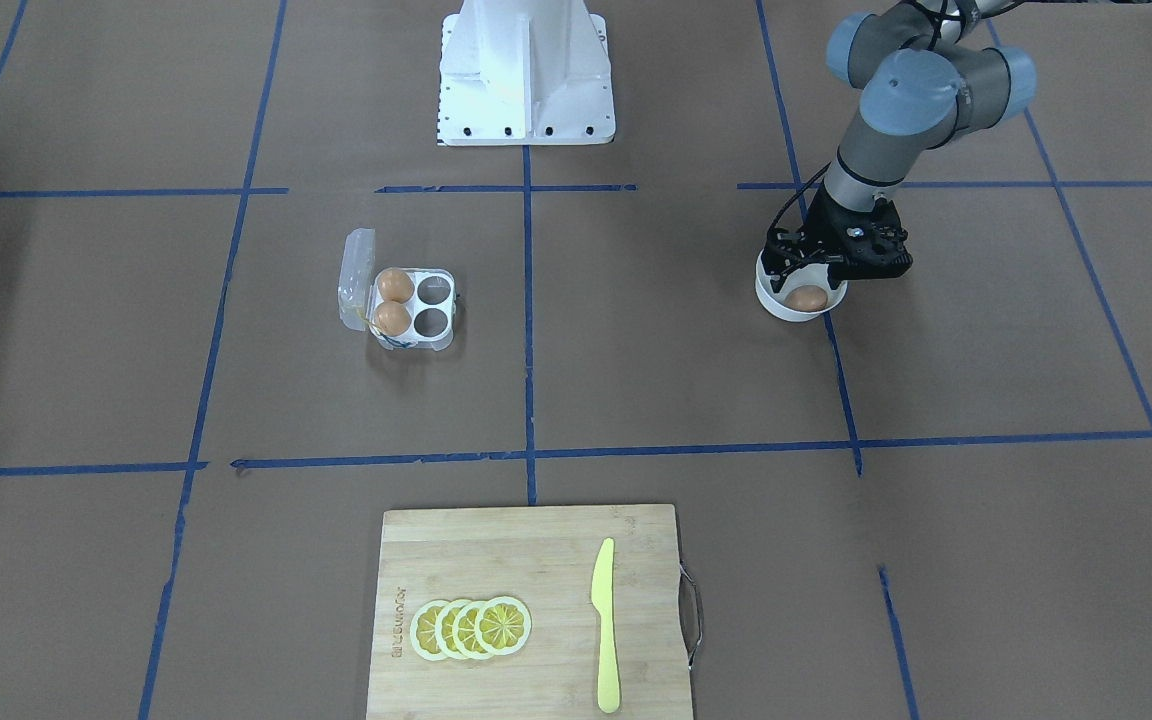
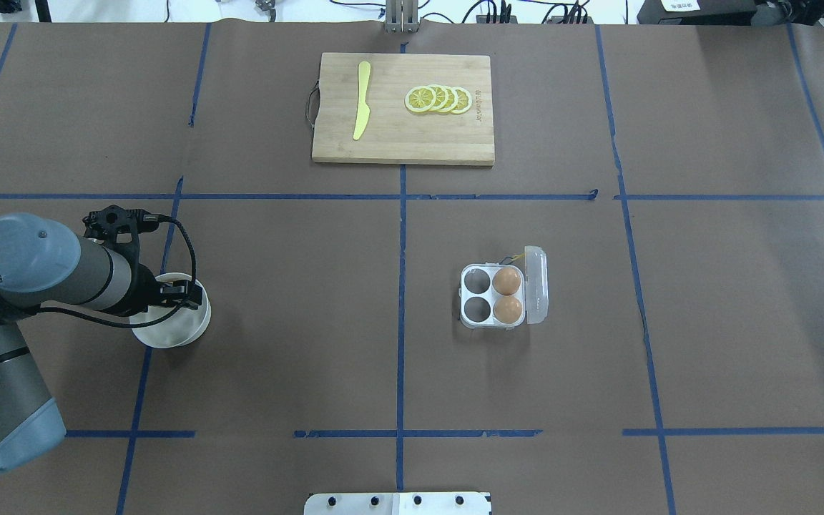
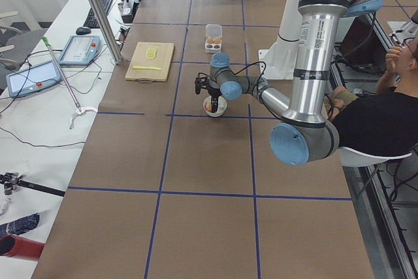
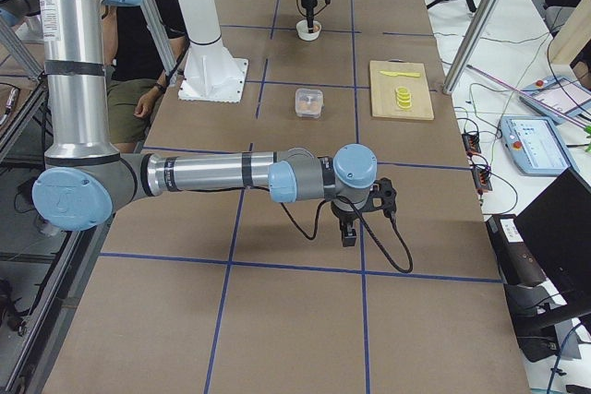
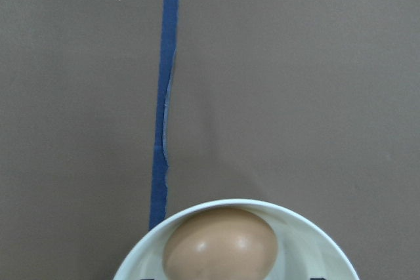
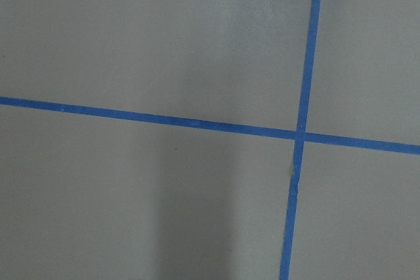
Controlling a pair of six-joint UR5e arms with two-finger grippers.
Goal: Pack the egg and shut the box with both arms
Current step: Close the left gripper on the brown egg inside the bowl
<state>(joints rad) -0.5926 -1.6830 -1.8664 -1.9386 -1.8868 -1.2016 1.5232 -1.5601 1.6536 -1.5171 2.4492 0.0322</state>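
The egg (image 1: 806,297) lies in a round white bowl (image 1: 774,303); the left wrist view shows it (image 5: 220,244) at the bottom edge, inside the bowl's rim (image 5: 308,237). My left gripper (image 1: 814,272) hangs right over the bowl with its fingers spread down on either side of the egg, open. The box (image 1: 414,304) stands mid-table with its clear lid (image 1: 356,280) swung open; two brown eggs fill the cells by the hinge, and two cells are empty. My right gripper (image 4: 348,232) shows only in the exterior right view, low over bare table; I cannot tell its state.
A wooden cutting board (image 1: 496,560) with lemon slices (image 1: 471,628) and a yellow knife (image 1: 604,625) lies at the operators' side. The white pedestal (image 1: 526,70) stands at the robot's side. Blue tape lines cross the brown table.
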